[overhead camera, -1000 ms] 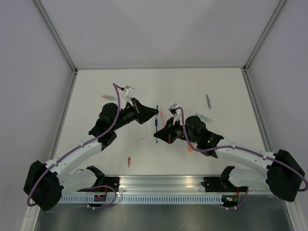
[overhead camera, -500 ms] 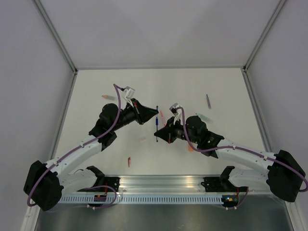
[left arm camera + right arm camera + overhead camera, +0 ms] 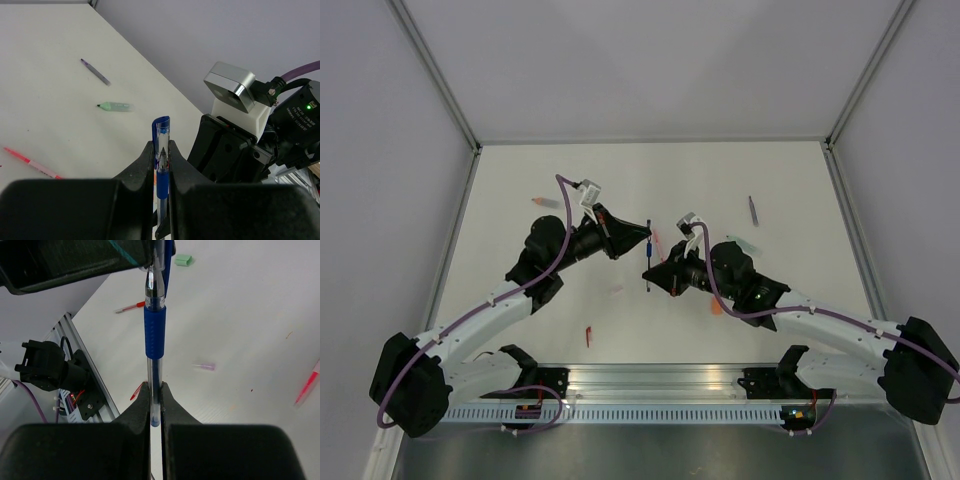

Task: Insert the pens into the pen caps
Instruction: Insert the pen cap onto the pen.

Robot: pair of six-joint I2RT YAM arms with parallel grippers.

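A blue pen [image 3: 648, 258] is held in the air between my two grippers. My left gripper [image 3: 161, 146] is shut on its clear blue pen cap [image 3: 161, 127], and the pen's tip sits inside the cap. My right gripper [image 3: 155, 389] is shut on the rear of the pen's clear barrel, below the blue grip [image 3: 155, 330]. In the top view the left gripper [image 3: 644, 236] and right gripper [image 3: 651, 276] face each other at the table's middle.
On the table lie a dark grey pen [image 3: 753, 210], a mint green piece [image 3: 744, 243], an orange cap [image 3: 717, 308], a red piece [image 3: 588, 336], a red pen [image 3: 656, 240] and a salmon-green pen [image 3: 545, 201]. The rail [image 3: 660, 385] runs along the near edge.
Both grippers have shifted slightly right with the pen between them, and the right gripper has closed in a little toward the left one.
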